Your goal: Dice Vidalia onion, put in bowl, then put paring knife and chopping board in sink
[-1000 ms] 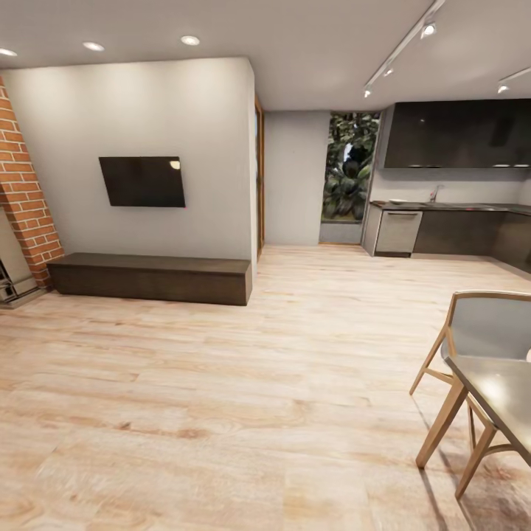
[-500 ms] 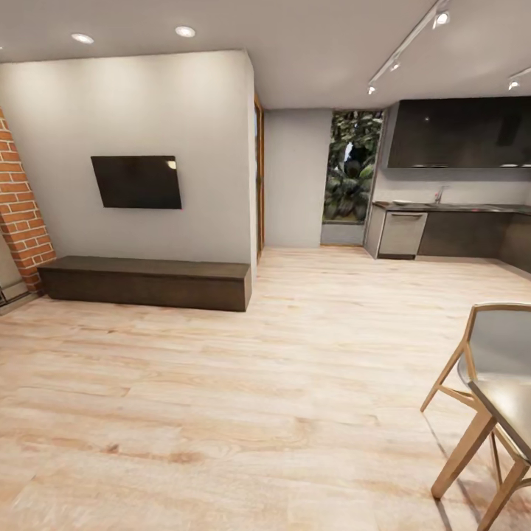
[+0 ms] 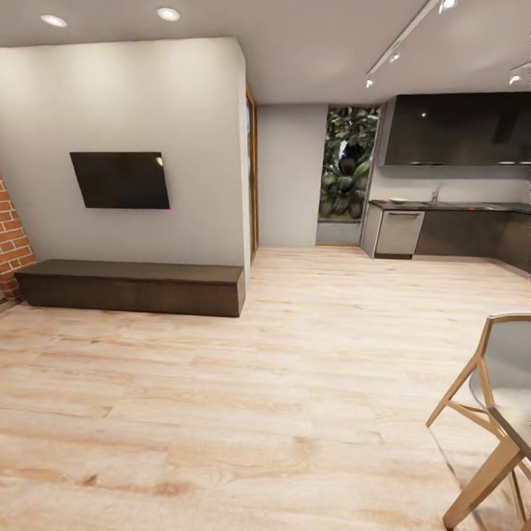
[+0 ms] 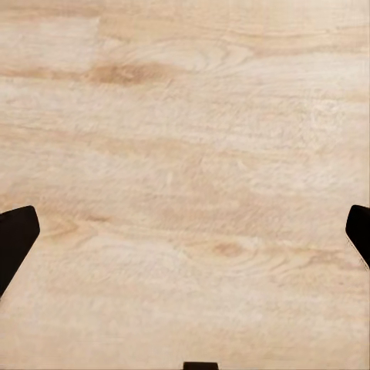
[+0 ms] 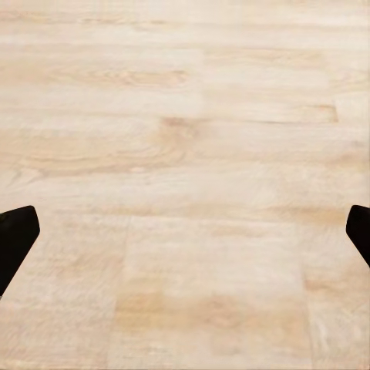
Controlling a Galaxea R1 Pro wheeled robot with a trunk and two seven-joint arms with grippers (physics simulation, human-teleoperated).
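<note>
Floor (image 3: 295, 383) pale wood planks across open room. TV (image 3: 120, 180) on white wall, low dark cabinet (image 3: 131, 286) beneath. Kitchen far right: bench (image 3: 450, 206) w/ tap, sink not discernible. Chair (image 3: 490, 383) near right. Both jaws spread wide over bare floor, holding nothing.

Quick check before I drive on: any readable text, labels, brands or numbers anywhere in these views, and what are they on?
None: no readable word, label, brand or number.
Black wall-mounted flat screen: blank, no logo visible.
Steel-fronted appliance under the long grey countertop: too far and blurred to show any marking.
Dark glossy upper cabinets: reflections, no lettering.
Light wooden plank floor between the wide-apart fingers of the left gripper and of the right gripper: grain, no print.
</note>
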